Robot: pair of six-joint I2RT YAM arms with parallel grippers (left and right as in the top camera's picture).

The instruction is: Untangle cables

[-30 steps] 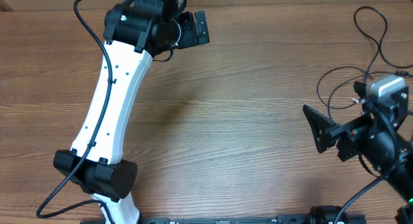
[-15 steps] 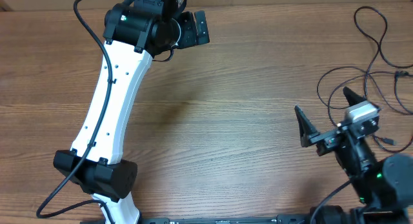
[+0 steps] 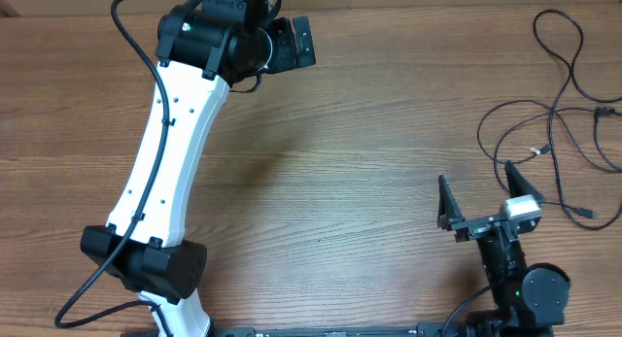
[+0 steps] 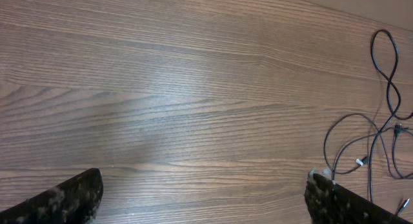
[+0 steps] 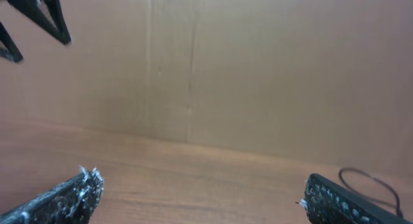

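Wooden surface (image 3: 369, 182) holds the cables (image 3: 553, 114) strung along its right edge toward the far right corner, just beyond the right end effector (image 3: 475, 182), fingers parted and empty; the left end effector (image 4: 205, 199), likewise parted, stands well apart.

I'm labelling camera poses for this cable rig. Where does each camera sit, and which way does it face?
Overhead: above the wooden table, looking straight down; white left arm and open right gripper show.
Left wrist: raised, facing down at the table; own spread fingertips at bottom corners.
Right wrist: low, facing level toward a tan cardboard wall; own fingertips below.
Shared: overhead and left wrist show the thin black cables.
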